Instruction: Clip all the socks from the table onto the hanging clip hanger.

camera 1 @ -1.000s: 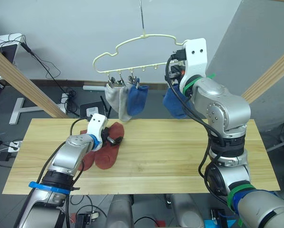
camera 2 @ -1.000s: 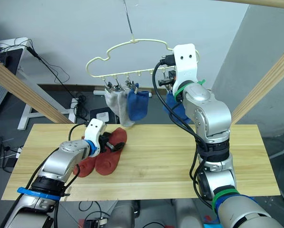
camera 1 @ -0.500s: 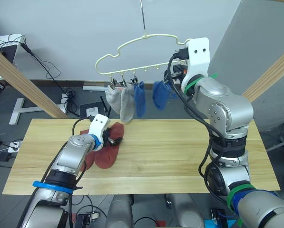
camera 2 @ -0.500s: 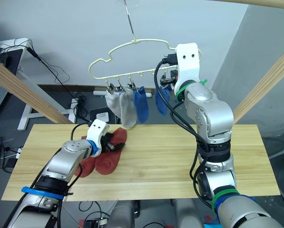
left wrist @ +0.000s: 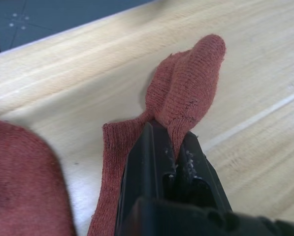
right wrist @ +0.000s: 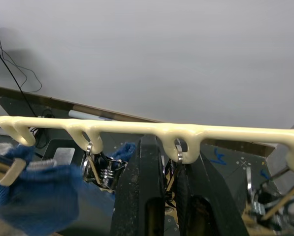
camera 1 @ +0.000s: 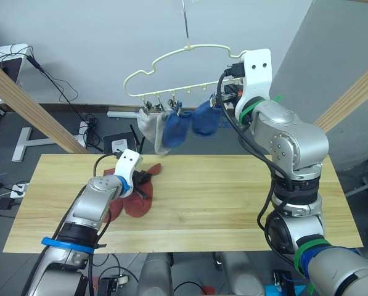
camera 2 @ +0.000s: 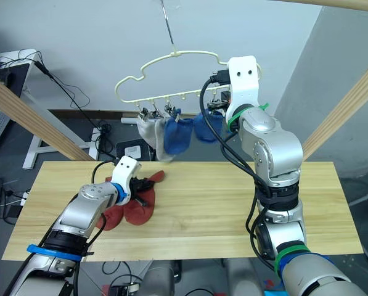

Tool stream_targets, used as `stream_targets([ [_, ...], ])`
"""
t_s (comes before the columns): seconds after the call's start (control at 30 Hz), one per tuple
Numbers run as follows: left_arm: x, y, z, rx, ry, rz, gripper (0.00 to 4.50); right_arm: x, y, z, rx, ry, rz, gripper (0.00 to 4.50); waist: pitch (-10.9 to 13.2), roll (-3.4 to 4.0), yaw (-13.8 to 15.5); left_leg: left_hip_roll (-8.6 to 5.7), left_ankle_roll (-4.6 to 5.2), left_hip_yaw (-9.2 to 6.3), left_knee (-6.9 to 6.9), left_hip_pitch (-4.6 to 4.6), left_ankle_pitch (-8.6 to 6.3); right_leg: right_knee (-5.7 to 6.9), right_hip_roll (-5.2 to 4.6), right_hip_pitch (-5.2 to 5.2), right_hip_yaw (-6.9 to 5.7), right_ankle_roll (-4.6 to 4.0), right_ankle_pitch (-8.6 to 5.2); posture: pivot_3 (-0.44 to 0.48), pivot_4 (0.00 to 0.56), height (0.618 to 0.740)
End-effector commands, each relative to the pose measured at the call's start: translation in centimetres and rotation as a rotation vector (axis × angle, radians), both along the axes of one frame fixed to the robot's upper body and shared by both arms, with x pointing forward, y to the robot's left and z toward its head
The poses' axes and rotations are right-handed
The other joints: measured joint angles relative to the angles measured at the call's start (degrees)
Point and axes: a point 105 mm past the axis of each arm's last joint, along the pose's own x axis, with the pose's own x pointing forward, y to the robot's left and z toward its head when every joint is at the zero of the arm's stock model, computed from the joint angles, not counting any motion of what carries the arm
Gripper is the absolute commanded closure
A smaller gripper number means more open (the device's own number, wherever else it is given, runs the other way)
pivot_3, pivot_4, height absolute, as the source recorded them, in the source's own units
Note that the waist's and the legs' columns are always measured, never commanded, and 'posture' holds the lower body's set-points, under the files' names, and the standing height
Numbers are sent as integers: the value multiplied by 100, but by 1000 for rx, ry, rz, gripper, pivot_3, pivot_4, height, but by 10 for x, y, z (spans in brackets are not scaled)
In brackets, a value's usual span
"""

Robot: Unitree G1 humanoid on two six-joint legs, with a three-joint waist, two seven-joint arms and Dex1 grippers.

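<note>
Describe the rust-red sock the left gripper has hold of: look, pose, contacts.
The rust-red sock is a short ankle sock of soft ribbed knit. The left gripper is shut on a fold near its middle, so one end bunches up in a rounded hump while the rest trails flat on the wooden table. It lies beside a second red sock at the table's left part.

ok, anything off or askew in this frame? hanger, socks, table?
Mostly tidy. One oddity: the second blue sock hangs bunched and slanted near the right pincer, not straight like the grey socks on the clip hanger. On the table, a rust-red sock is bunched up in the left pincer.
</note>
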Motion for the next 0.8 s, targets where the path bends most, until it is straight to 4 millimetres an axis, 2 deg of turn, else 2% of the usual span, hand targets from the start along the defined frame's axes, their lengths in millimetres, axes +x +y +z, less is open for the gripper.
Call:
stream_targets([
  [0.03, -16, -10, -13, -45, 75, -46, 4459, -10, 3, 24, 35, -85, 21, 4500, 0, 1, 0, 0, 0, 1, -1, 0, 0, -1, 0, 0, 0, 0, 0, -149, 351, 740],
  [0.27, -29, -51, 30, -257, 11, -187, 4459, -12, 3, 24, 67, -31, 28, 4500, 11, 7, -2, 3, 0, -3, -19, -9, 0, -29, -1, -1, -5, -1, 0, -162, 367, 740],
  [0.43, -32, -87, 62, -403, -30, -262, 4459, -13, 2, 24, 71, -10, 27, 4500, 22, 13, 0, 1, 0, -1, -33, -12, 0, -59, -1, 2, -5, 0, 1, -167, 376, 740],
  [0.6, -28, -124, 97, -534, -96, -335, 4459, -14, 0, 28, 64, -7, 23, 4500, 29, 12, 0, 0, 1, -1, -47, -12, 0, -65, -1, 3, -8, 1, 1, -167, 376, 740],
  [0.73, -24, -139, 113, -574, -123, -360, 4459, -15, -1, 35, 60, -17, 21, 4500, 32, 16, -29, 0, 1, 0, -53, -11, 0, -67, -1, 3, -8, 1, 1, -167, 376, 740],
  [0.8, -16, -151, 125, -610, -155, -367, 4459, -15, -2, 38, 61, -22, 18, 4500, 36, 19, -33, -1, 1, -1, -56, -10, 0, -67, 0, 2, -9, 1, 1, -167, 376, 740],
])
